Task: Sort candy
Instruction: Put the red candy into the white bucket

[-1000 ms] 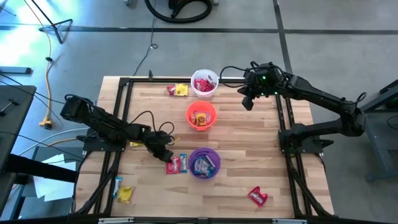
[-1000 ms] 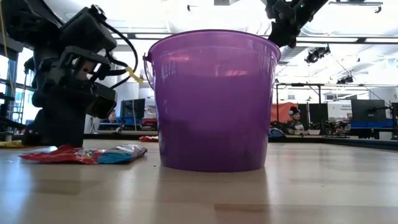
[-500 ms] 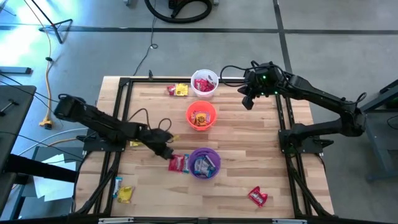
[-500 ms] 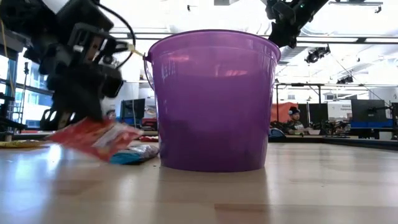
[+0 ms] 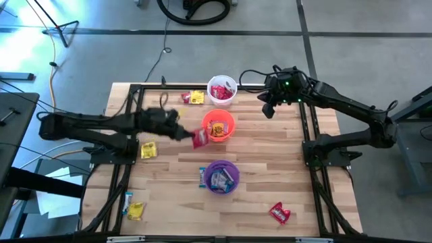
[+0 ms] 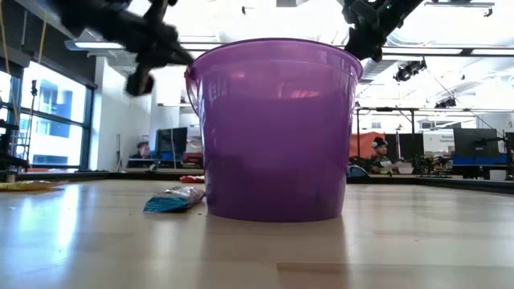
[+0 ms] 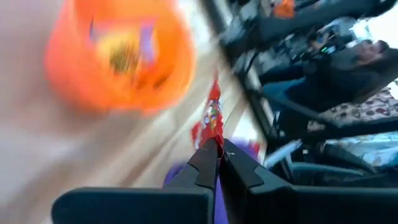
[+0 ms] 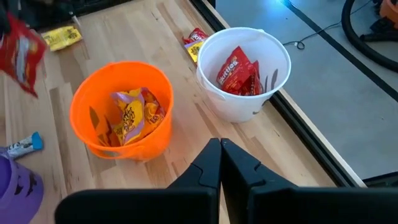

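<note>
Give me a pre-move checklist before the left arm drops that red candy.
1. Left tool shut on the red candy: ok.
2. Candy lifted clear of the table: ok.
3. Candy over the white cup, where red sweets sit: not ok; it is beside the orange cup.
4. White cup upright with room: ok.
5. Right tool shut and empty, off to the white cup's side: ok.
6. Blue candy left beside the purple cup: ok.

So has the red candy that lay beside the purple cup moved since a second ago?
Yes. The left gripper, shut on the red candy, has carried it up from beside the purple cup to next to the orange cup.
</note>
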Robot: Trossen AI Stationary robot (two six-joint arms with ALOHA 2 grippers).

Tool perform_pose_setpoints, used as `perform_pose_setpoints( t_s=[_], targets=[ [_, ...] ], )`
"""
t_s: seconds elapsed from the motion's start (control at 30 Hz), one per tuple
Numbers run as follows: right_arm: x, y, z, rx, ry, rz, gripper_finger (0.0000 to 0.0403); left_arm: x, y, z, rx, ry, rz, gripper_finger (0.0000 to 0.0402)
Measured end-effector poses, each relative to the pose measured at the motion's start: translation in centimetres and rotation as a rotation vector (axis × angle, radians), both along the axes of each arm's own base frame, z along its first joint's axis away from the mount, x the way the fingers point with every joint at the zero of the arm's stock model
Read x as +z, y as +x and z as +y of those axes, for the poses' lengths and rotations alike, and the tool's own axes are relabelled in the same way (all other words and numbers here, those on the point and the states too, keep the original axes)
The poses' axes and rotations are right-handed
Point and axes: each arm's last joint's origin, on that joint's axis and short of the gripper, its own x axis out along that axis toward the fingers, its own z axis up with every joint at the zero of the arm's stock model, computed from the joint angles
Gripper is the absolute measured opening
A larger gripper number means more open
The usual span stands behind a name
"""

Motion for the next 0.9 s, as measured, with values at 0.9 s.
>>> perform_pose_setpoints(
  t_s=[0.9],
  targets=[
    [0.4,0.2,-0.4,-0.089,-0.029,-0.040,0.0000,1.6,7.9,22.8,-0.065,0.395,0.052,0.0000]
  ],
)
